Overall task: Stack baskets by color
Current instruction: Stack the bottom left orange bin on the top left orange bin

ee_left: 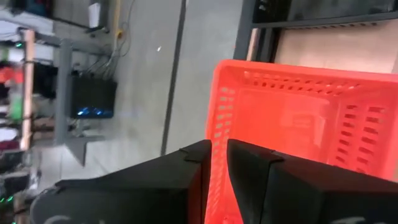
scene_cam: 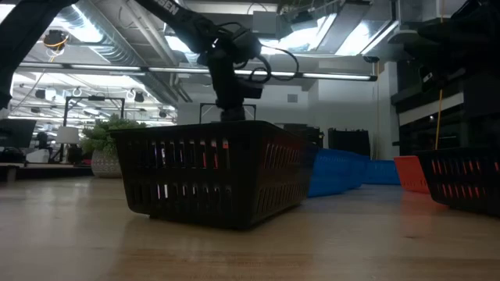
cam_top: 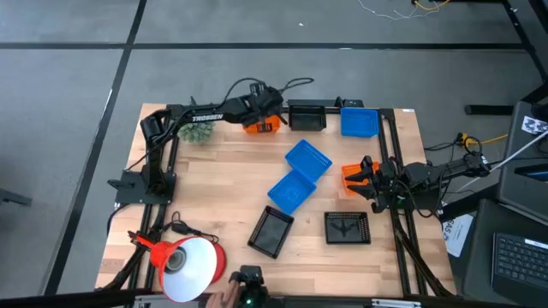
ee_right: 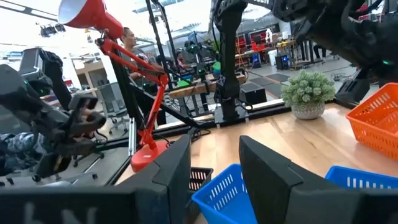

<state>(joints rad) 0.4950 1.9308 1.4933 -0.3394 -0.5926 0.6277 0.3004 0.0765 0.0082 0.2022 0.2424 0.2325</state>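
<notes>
An orange basket (cam_top: 262, 126) sits at the table's far edge with my left gripper (ee_left: 219, 165) shut on its wall. Through the slots of a black basket (scene_cam: 211, 172) in the low view, only red glimpses of it show. A black basket (cam_top: 306, 116) and a blue basket (cam_top: 360, 122) stand beside it on the far edge. Two more blue baskets (cam_top: 308, 160) (cam_top: 291, 191) lie mid-table, one tilted against the other. A second orange basket (cam_top: 351, 176) lies just in front of my right gripper (cam_top: 370, 180), which stands open at the right edge. My left gripper pinches one side wall (ee_left: 217, 134) of the orange basket at its rim, one finger (ee_left: 249, 171) inside the basket and the other (ee_left: 189, 171) outside. The fingers slant down onto it from above. Whether the basket is lifted off the table I cannot tell.
Two black baskets (cam_top: 272, 231) (cam_top: 347, 228) lie near the front edge. A red lamp (cam_top: 190, 262) stands at the near left corner. A small green plant (cam_top: 195, 131) sits beside the left arm. Bare wood shows at mid-left.
</notes>
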